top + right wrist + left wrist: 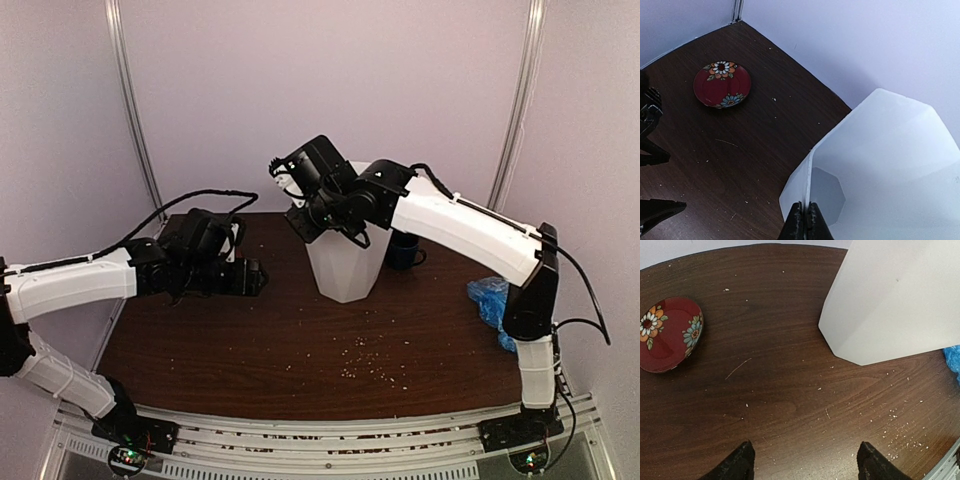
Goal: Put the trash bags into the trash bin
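The trash bin (345, 268) stands upright near the middle of the worktop (250, 350). The right gripper (804, 214) is pinched tight on the bin's near rim. The left gripper (805, 467) hovers wide apart over bare wood left of the bin, holding nothing. The light-blue trash bag (490, 300) lies crumpled at the worktop's right edge, well apart from the bin. A dark blue mug (403, 250) sits just behind the bin, and a red flowered plate (721, 85) lies near the far left corner. Crumbs (365, 360) dot the dark wood-grain surface, and pale walls enclose it.
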Motion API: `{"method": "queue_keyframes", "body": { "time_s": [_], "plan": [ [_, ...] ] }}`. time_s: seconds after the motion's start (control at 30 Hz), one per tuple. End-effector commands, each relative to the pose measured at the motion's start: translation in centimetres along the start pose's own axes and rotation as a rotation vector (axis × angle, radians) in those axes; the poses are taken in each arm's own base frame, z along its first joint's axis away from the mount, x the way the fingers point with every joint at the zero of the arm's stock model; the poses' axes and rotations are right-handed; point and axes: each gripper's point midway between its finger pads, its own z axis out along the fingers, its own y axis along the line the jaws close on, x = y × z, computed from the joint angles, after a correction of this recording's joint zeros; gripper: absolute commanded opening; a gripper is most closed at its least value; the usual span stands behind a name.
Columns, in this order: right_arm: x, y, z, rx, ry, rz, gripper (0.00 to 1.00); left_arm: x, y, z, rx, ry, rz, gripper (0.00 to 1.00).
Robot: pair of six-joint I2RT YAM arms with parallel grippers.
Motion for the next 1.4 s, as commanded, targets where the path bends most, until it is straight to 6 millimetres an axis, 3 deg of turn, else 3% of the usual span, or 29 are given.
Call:
{"method": "queue_keyframes", "body": {
  "time_s": [0.0,0.23,0.47,0.67,0.8,0.87,1.0,1.07,1.2,1.27,1.37],
  "plan": [
    [-0.5,-1.4,0.3,0.050,-0.014,0.018,0.07,-2.0,-1.4,-0.5,0.044,-0.062,0.004,0.73],
    [-0.8,-1.3,-0.6,0.016,-0.025,0.052,0.31,-1.9,-1.5,-0.3,0.052,-0.057,0.006,0.73],
    [-1.9,-2.1,-2.9,-0.019,-0.060,0.107,0.42,-1.5,-1.6,0.0,0.062,-0.048,0.014,0.73],
    [-4.1,-5.1,-8.4,-0.033,-0.155,0.228,0.52,-2.5,-2.5,-0.5,0.093,-0.066,0.042,0.73],
    [-3.0,-7.9,-12.0,0.005,-0.172,0.327,0.54,-3.7,-3.4,-1.5,0.128,-0.101,0.081,0.73],
    [-0.3,-9.0,-13.0,0.044,-0.153,0.392,0.54,-4.0,-3.9,-1.9,0.155,-0.115,0.104,0.73],
    [7.7,-10.8,-14.0,0.129,-0.127,0.572,0.56,-3.4,-4.5,-2.0,0.192,-0.118,0.136,0.72],
    [12.5,-12.5,-13.6,0.200,-0.069,0.693,0.61,-3.0,-4.5,-1.6,0.195,-0.103,0.140,0.72],
    [22.2,-15.2,-12.4,0.308,0.114,0.908,0.60,-2.6,-4.8,-1.3,0.212,-0.086,0.139,0.72],
    [26.0,-16.7,-12.6,0.364,0.167,0.983,0.60,-2.3,-5.0,-1.0,0.218,-0.076,0.144,0.72],
    [30.1,-18.4,-13.0,0.440,0.232,1.036,0.61,-1.9,-5.1,-0.5,0.222,-0.062,0.156,0.72]
  ]
}}
